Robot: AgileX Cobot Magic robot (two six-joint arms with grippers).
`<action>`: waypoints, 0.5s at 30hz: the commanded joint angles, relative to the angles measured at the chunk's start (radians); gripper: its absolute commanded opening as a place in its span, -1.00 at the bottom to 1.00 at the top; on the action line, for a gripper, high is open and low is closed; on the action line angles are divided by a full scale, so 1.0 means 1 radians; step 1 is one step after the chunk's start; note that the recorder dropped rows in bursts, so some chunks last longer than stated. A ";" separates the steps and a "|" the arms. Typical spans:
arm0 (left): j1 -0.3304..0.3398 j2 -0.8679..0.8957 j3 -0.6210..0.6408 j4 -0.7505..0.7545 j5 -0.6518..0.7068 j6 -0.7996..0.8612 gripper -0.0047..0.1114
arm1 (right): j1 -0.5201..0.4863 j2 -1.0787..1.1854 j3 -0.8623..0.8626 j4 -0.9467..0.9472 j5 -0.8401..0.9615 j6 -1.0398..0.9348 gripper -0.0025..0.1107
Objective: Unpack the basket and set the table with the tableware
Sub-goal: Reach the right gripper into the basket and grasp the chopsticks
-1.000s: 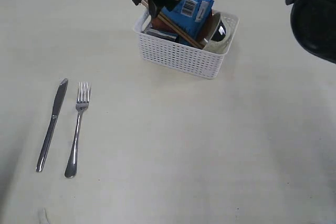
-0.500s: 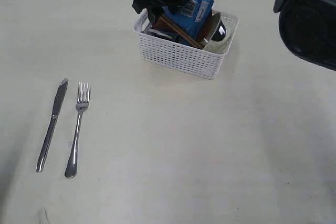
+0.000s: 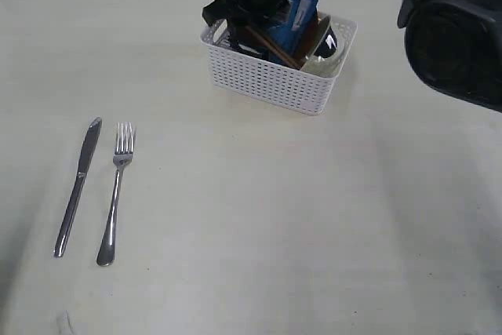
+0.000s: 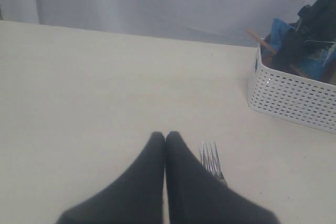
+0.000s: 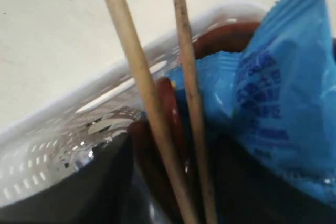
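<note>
The basket is white moulded plastic with a slight sheen on its perforated walls, and the table is matt, pale and faintly wood-grained. The knife and fork are polished metal, the chopsticks bare matt wood, the snack packet glossy, crinkled blue film.

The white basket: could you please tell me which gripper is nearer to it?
Right. The right gripper is at the basket, its tips among the chopsticks; the left gripper is held well above the table beside the fork, clear of the basket.
</note>
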 commanded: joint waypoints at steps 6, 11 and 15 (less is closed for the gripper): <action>0.001 -0.004 0.003 -0.003 -0.009 0.001 -0.92 | -0.013 0.059 0.001 0.000 -0.012 0.005 -0.43; 0.001 -0.004 0.003 -0.003 -0.009 0.001 -0.92 | -0.013 0.049 -0.026 0.000 -0.004 0.003 -0.81; 0.001 -0.004 0.003 -0.003 -0.009 0.001 -0.92 | -0.013 0.012 -0.056 0.000 0.003 0.003 -0.96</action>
